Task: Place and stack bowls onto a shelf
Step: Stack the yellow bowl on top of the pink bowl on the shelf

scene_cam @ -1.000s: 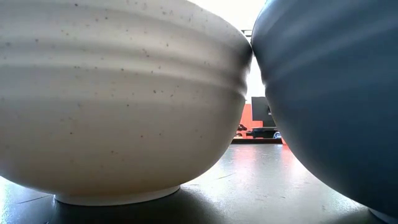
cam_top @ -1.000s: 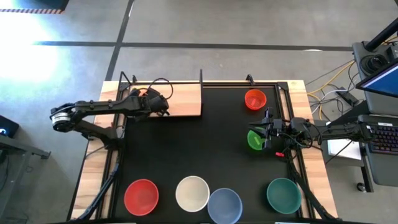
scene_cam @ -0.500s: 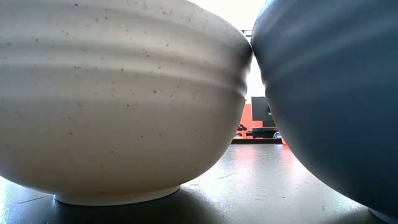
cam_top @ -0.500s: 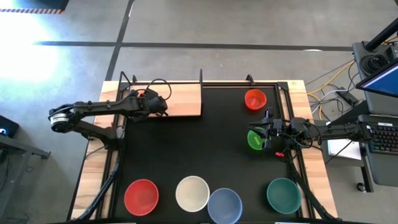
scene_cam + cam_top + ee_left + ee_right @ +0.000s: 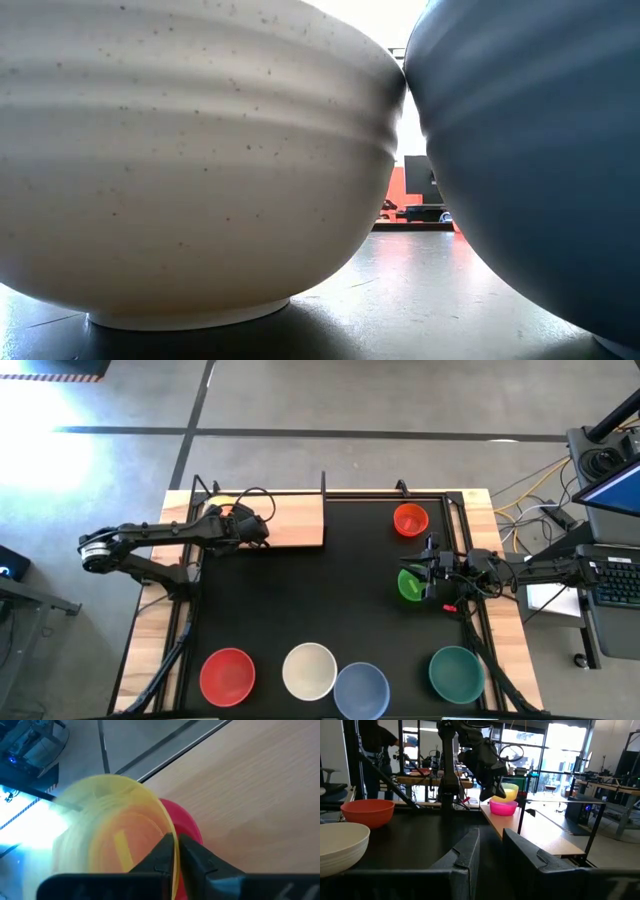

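Observation:
My left gripper (image 5: pixel 232 515) is over the left end of the light-wood shelf (image 5: pixel 295 520), shut on the yellow bowl (image 5: pixel 107 827). The magenta bowl (image 5: pixel 187 822) stands on the shelf right under it; in the right wrist view the yellow bowl (image 5: pixel 506 791) sits tilted just above the magenta one (image 5: pixel 502 808), and I cannot tell if they touch. My right gripper (image 5: pixel 425 582) is at the table's right side, by the right edge of the bright green bowl (image 5: pixel 407 585). It is open with a narrow gap and holds nothing in view. My left gripper pinches the yellow bowl's rim (image 5: pixel 167 827) between its two fingers, one finger inside the bowl and one outside. The fingers come from above, slanting down. The bowl is tilted in the hold, above the magenta bowl.
The orange-red bowl (image 5: pixel 410 519) stands at the far right of the black mat. Along the near edge stand the red (image 5: pixel 227 676), white (image 5: pixel 309 670), pale blue (image 5: pixel 361 689) and teal (image 5: pixel 456 672) bowls. The white (image 5: pixel 180 160) and pale blue (image 5: pixel 530 150) bowls fill the low view.
My left gripper has carried the yellow bowl a little toward the table's left edge, over the magenta bowl on the shelf, and stays shut on it. My right gripper has kept still.

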`<state>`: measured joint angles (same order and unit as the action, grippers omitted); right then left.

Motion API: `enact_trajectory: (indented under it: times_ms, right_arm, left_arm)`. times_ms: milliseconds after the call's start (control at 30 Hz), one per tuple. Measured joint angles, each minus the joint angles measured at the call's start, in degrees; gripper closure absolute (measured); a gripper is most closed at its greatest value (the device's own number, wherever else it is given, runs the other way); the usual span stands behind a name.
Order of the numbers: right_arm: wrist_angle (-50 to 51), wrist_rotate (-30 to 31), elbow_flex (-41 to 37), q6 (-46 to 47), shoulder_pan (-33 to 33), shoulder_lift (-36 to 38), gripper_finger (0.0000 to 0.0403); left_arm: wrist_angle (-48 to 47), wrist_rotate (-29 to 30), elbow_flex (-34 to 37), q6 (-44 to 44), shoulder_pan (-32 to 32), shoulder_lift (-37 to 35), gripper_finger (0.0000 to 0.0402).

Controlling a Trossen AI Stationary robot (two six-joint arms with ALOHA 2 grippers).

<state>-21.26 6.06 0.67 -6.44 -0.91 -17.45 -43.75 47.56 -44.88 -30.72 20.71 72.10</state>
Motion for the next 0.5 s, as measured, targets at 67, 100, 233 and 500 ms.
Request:
enact_trajectory:
  times_ms: [67,100,233,500]
  right_arm:
    - [0.0,0.0,0.0,0.0,0.0,0.0,0.0328]
    - [0.0,0.0,0.0,0.0,0.0,0.0,0.0328]
    - [0.0,0.0,0.0,0.0,0.0,0.0,0.0328]
    - [0.0,0.0,0.0,0.0,0.0,0.0,0.0328]
  left_arm:
    - [-0.2,-0.1,0.0,0.0,0.0,0.0,0.0396]
    - [-0.2,-0.3,0.0,0.0,0.0,0.0,0.0395]
    - [-0.2,-2.6,0.0,-0.3,0.0,0.0,0.0399]
    - [-0.1,-3.1,0.0,-0.9,0.0,0.3,0.0398]
